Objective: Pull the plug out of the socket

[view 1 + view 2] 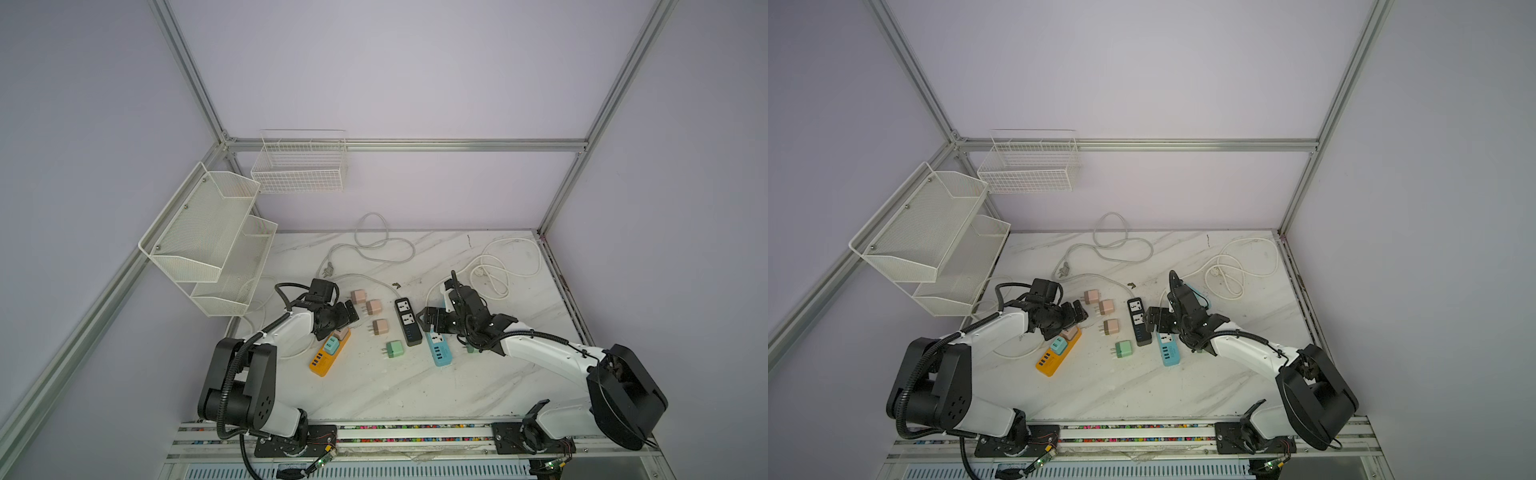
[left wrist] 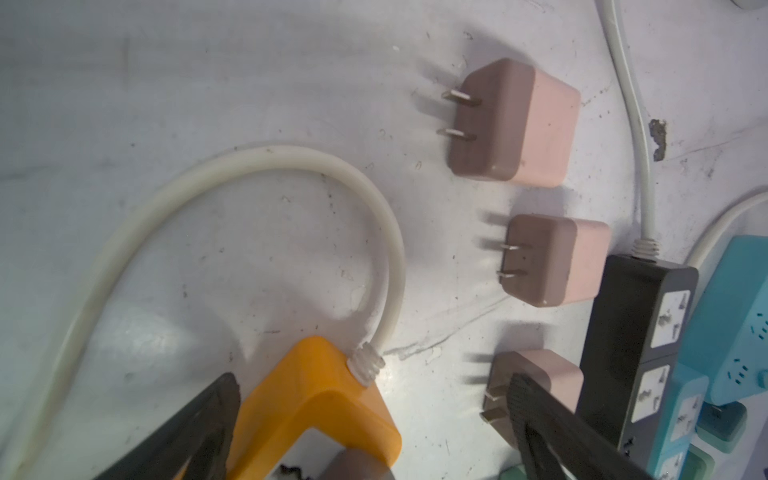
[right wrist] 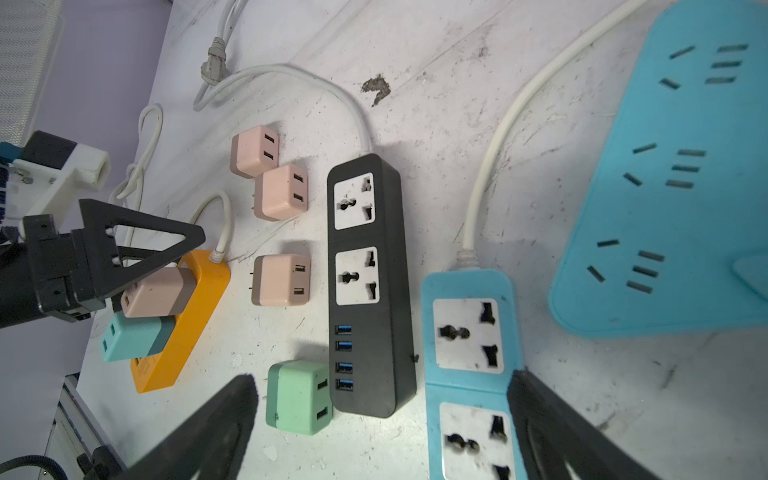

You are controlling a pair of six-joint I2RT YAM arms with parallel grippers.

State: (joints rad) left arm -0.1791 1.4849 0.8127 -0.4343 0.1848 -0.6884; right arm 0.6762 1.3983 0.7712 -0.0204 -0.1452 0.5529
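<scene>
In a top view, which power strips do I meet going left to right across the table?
Orange power strip → black power strip → narrow blue power strip; the wider blue one, under the right arm, is left out.

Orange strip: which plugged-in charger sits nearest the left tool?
The pink charger, just below the open left tool; the teal charger sits one socket farther off.

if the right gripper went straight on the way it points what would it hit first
Likely the black strip: its USB end lies midway between the fingers of the open right gripper, green plug and blue strip to either side. Depth is unclear.
</scene>
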